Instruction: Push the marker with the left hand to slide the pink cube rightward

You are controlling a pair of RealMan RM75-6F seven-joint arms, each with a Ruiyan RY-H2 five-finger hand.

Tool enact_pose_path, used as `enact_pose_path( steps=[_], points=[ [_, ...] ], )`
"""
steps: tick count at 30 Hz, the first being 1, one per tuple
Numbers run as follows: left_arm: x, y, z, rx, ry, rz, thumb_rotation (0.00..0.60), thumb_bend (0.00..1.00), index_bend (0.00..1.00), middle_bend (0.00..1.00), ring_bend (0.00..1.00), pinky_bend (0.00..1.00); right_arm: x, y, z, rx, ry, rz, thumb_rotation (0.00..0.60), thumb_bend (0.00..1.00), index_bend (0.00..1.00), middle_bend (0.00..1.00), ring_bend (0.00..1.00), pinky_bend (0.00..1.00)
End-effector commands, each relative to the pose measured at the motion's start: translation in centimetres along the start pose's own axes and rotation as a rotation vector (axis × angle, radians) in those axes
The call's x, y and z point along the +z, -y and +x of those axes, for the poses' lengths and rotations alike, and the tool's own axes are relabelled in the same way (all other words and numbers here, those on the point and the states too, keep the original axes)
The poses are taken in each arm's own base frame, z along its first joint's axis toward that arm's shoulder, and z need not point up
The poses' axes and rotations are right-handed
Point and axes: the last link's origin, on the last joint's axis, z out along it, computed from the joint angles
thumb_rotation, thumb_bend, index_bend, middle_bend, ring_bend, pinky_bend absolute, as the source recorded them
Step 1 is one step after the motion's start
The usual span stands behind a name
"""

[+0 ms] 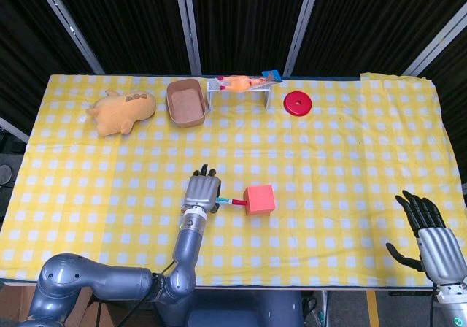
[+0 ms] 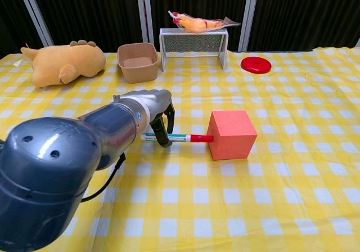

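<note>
The pink cube [image 1: 260, 199] [image 2: 233, 134] rests on the yellow checked cloth near the table's middle. A marker [image 1: 232, 202] [image 2: 185, 138] with a red cap lies flat, its red end touching the cube's left face. My left hand [image 1: 202, 193] [image 2: 154, 108] is at the marker's left end, fingers curled down around it and holding it. My right hand [image 1: 430, 236] hovers at the table's near right corner, fingers spread, holding nothing, seen only in the head view.
Along the far edge sit a tan plush animal [image 1: 122, 112] [image 2: 62, 63], a brown bowl [image 1: 185, 101] [image 2: 138, 62], a white wire rack [image 2: 193, 46] with a packaged orange item on top, and a red disc [image 1: 298, 104] [image 2: 256, 65].
</note>
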Motion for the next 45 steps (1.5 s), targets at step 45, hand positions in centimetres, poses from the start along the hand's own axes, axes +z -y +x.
enact_pose_path(
  steps=[45],
  points=[
    [1.6,-8.3,-0.2,0.038,-0.027,-0.041,0.600,0.46,0.63,0.16,0.03,0.16,-0.1,-0.2,0.5,0.037,-0.005,-0.004,0.600,0.32,0.00,0.00,0.00,0.00]
  ],
)
